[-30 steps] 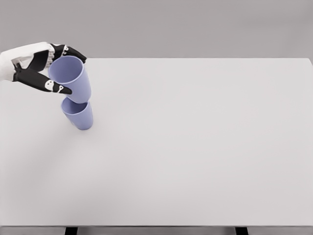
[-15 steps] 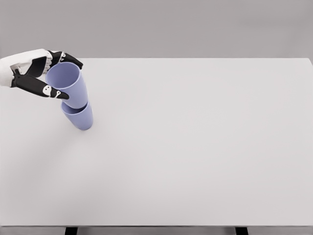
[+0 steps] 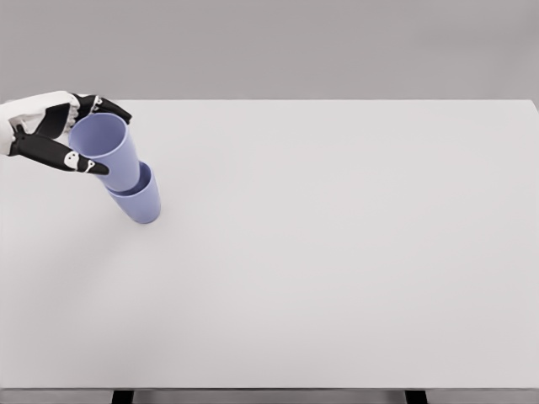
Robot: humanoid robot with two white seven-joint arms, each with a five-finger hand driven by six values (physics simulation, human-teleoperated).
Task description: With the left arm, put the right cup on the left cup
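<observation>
At the desk's [image 3: 354, 252] ten o'clock, the left hand [image 3: 55, 135] pinches the upper cup [image 3: 105, 151] near its rim, its base seemingly seated in the lower cup [image 3: 141, 202]. Probably light, stiff, slick plastic; hold just below the rim.

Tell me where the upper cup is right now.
In the head view, the upper cup is at the table's far left, gripped by the left hand, tilted, with its base inside the lower cup.
</observation>
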